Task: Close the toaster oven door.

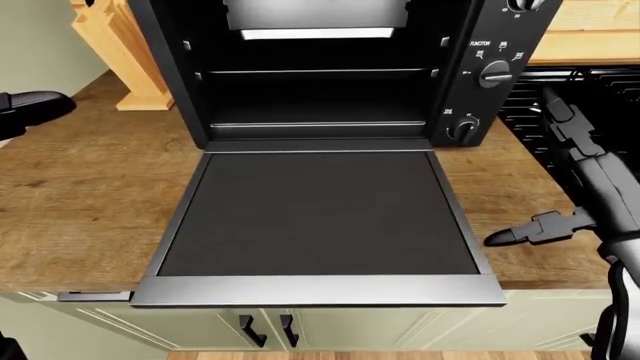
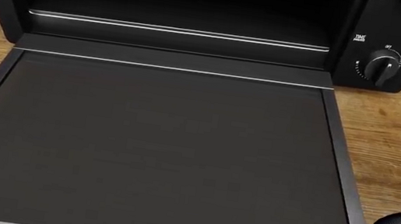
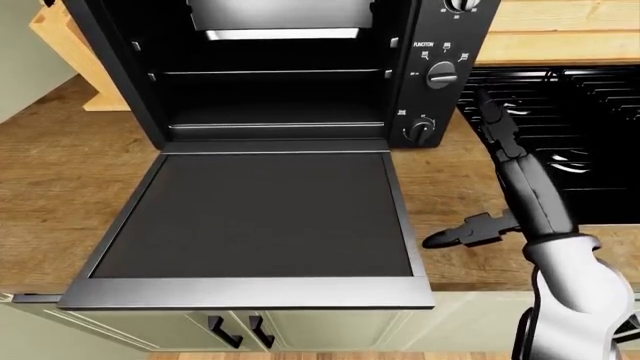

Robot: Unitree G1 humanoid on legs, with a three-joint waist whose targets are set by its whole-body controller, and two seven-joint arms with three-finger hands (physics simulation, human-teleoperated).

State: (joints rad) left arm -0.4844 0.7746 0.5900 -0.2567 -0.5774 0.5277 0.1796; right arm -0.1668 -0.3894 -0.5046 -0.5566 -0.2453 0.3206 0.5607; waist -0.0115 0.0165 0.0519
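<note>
**Oven door down flat, right robot hand beside it**

I see the wooden desk (image 1: 90, 202) filling most of the two eye views, with pale green cabinet fronts below its edge. On it stands the black toaster oven (image 1: 320, 67), its cavity open and a wire rack across the inside. The toaster oven door (image 1: 318, 217) lies fully lowered, flat and level over the desk, its silver handle edge reaching past the desk's near rim toward the bottom of the views. To the right of the oven in the right-eye view sits a black stove (image 3: 575, 135).

My right robot hand (image 3: 490, 176) hovers right of the door, fingers spread: one long finger points up toward the oven's control panel, and the thumb points left at the door's right edge, close to it but apart. My left robot hand (image 1: 30, 109) shows only as a dark rounded tip at the left edge of the left-eye view, well away from the oven; I cannot tell how its fingers stand.

On the panel, the lower knob (image 2: 382, 68) sits at the oven's bottom right corner.
</note>
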